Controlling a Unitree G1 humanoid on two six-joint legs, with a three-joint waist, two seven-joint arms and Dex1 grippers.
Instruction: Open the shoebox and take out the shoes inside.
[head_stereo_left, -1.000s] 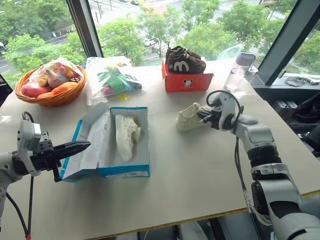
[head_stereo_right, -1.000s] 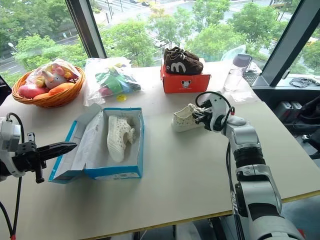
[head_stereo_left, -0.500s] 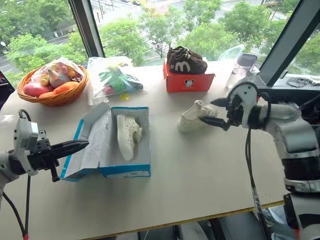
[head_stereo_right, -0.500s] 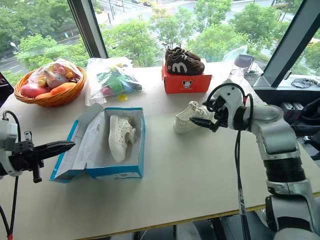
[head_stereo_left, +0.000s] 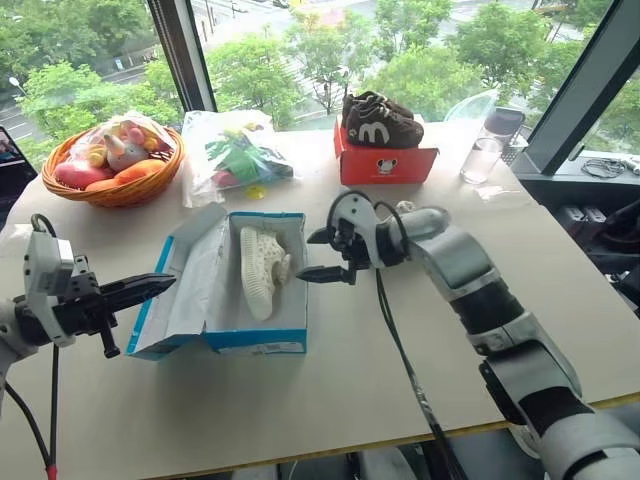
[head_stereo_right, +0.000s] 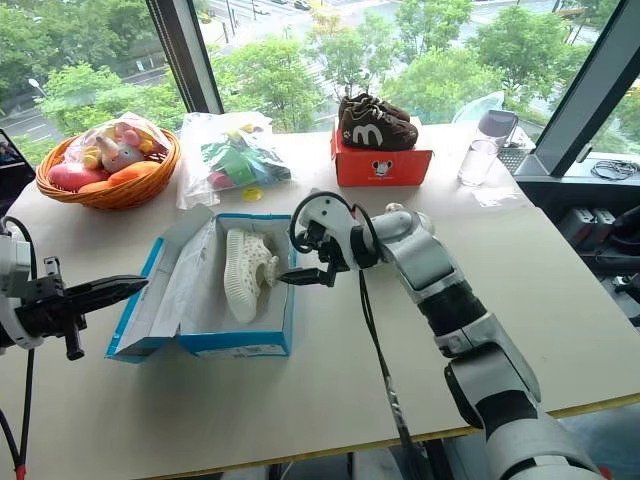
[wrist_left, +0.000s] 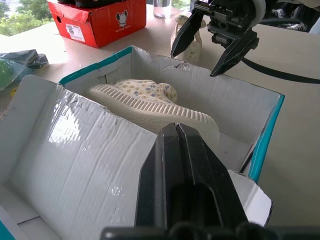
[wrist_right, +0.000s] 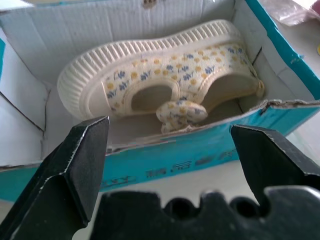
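Shoebox (head_stereo_left: 225, 290): bright blue, lying open on the table (head_stereo_left: 400, 350) at centre-left, hinged lid folded back toward the left, white inside showing.
Shoe in box (head_stereo_left: 262, 270): cream-white with small speckles, on its side along the box's right half, not yet lifted.
Shoe already out (wrist_left: 191, 42): set on the table to the right of the box, mostly hidden behind the right arm in the head views.
Change: a second ago right gripper closed on that first shoe to the right of the box; now released, empty, swung across to the box's right wall.
Right gripper (head_stereo_left: 318, 256): fingers spread wide, pointing left at the boxed shoe, hovering at the rim, touching nothing.
Left gripper (head_stereo_left: 140, 290): fingers pressed together, empty, tip just beside the lid's outer edge; contact cannot be told.
Meaning for task: probably half done, box open, one shoe out, second grasp being lined up.
Next move, as judged: dip over the right wall and close across the upper or the ribbed sole.
In the way: torn right wall of the box standing between fingers and shoe; loose lid able to shift.
Around: red box (head_stereo_left: 385, 163) with dark brown shoes (head_stereo_left: 380, 120) behind, wicker basket (head_stereo_left: 118, 170) of toys far left, plastic bag (head_stereo_left: 235, 155), glass (head_stereo_left: 482, 158) at far right; all well apart.
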